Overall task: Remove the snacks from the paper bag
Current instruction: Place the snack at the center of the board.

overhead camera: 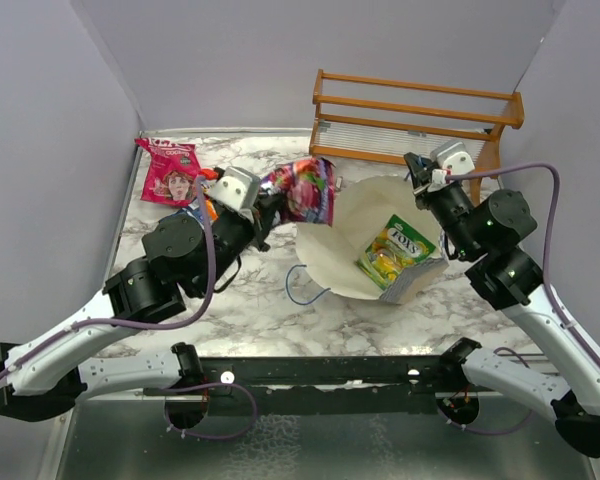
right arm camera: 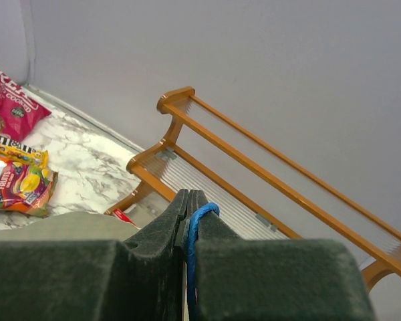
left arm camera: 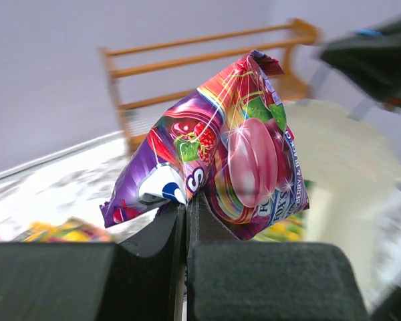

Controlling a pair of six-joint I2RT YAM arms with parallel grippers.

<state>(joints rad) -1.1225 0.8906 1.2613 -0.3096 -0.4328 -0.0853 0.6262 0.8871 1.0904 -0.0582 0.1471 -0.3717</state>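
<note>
- Top external view, with the table's middle as the dial: my left gripper (overhead camera: 271,208) sits at about eleven o'clock. It is clamped on a purple-and-red Fox's candy packet (overhead camera: 306,190), which I hold up off the marble table (overhead camera: 250,300).
- Left wrist view: my two fingers are pressed together with the packet's lower edge pinched between them. The packet stands above my fingertips, printed with berries and a pink sweet.
- My right gripper (overhead camera: 418,172) is at about one o'clock, closed on a thin blue cord handle (right arm camera: 200,215) of the paper bag (overhead camera: 345,250). The right wrist view shows the cord looping out from between my closed fingers.
- That bag sits at about three o'clock, its mouth spread wide and its cream inside showing. A second blue cord trails onto the table at the bag's eight o'clock.
- One green-yellow Fox's packet (overhead camera: 400,250) lies inside the bag, toward its four o'clock side.
- At ten o'clock, beside the left wall, the pink-red snack bag (overhead camera: 172,172) with a face lies flat on the table. An orange Fox's packet (right arm camera: 20,186) lies near it, mostly hidden behind my left wrist in the top view.
- At one o'clock the wooden rack (overhead camera: 420,110) stands along the back wall, behind the bag and my right gripper.
</note>
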